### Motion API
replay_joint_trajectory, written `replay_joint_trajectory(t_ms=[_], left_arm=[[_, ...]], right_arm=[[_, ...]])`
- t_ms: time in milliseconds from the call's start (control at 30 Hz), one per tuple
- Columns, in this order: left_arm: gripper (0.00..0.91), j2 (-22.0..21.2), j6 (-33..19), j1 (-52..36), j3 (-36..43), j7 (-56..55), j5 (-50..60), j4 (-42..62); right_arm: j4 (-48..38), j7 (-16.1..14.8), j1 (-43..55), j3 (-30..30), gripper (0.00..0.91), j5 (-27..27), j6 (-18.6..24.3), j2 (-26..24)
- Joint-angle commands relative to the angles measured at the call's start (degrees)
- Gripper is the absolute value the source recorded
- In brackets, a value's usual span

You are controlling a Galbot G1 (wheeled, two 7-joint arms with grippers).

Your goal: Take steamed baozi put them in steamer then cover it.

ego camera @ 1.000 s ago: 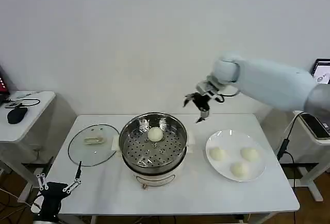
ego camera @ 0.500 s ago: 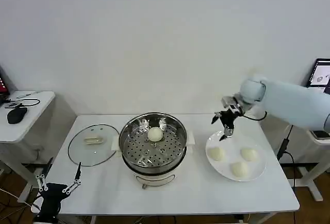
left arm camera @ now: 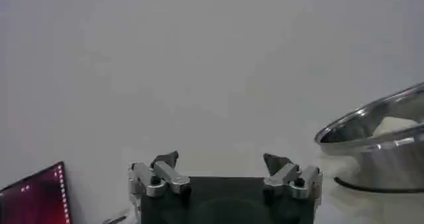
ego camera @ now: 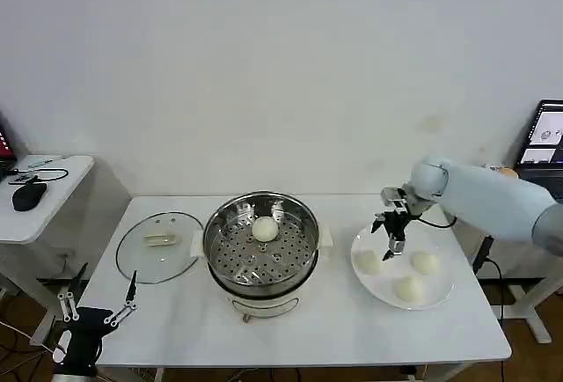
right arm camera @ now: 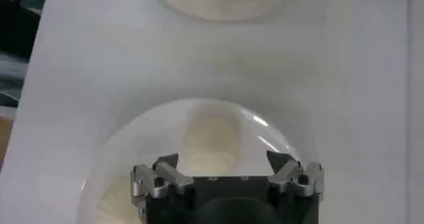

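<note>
- Right claw [ego camera: 391, 241] hangs open just above three steamed baozi [ego camera: 371, 262] on the white plate [ego camera: 440, 295].
- One baozi [ego camera: 265, 229] sits inside the steamer [ego camera: 261, 246].
- Left claw [ego camera: 97, 304], open, idles at the table's [ego camera: 352, 329] corner.

Steamer [left arm camera: 377, 136] cut off at edge

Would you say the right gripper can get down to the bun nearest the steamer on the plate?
Probably yes: the right gripper hangs open just above that baozi, with nothing between them on the plate.
</note>
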Motion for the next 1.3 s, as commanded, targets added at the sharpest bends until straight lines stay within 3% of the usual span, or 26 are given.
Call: replay_joint_trajectory(t_ms=[33, 700, 733, 800, 967, 1000, 1067, 1300], left_arm=[[0.907, 0.2, 0.0, -0.2, 0.0, 0.2, -0.5, -0.2], [0.907, 0.5, -0.2, 0.5, -1.2, 0.4, -0.7, -0.2], [0.907, 0.5, -0.2, 0.6, -1.2, 0.4, -0.7, -0.2], [0.907, 0.5, -0.2, 0.7, -1.2, 0.5, -0.6, -0.3], [0.907, 0.3, -0.2, 0.6, -1.1, 0.5, -0.4, -0.3], [0.907, 0.1, -0.2, 0.6, -1.0, 0.5, -0.3, -0.3], [0.907, 0.0, -0.2, 0.7, -0.8, 0.5, -0.1, -0.4], [0.907, -0.1, -0.3, 1.0, -0.9, 0.4, 0.0, -0.7]], right_arm=[[-2.7, 0.0, -4.5, 2.7, 0.907, -1.3, -0.2, 0.5], [-6.3, 1.7, -8.3, 6.1, 0.907, -3.6, 1.0, 2.7], [-6.4, 2.0, -8.4, 6.4, 0.887, -3.4, 1.0, 2.6], [-6.4, 2.1, -8.4, 6.6, 0.655, -3.5, 1.1, 2.6], [-6.2, 1.9, -8.5, 6.8, 0.625, -3.5, 1.2, 2.5], [-6.1, 1.9, -8.5, 6.8, 0.544, -3.5, 1.2, 2.5], [-6.2, 2.1, -8.5, 7.1, 0.524, -3.5, 1.2, 2.6], [-4.3, 1.9, -6.5, 7.1, 0.524, -2.6, 1.2, 1.4]])
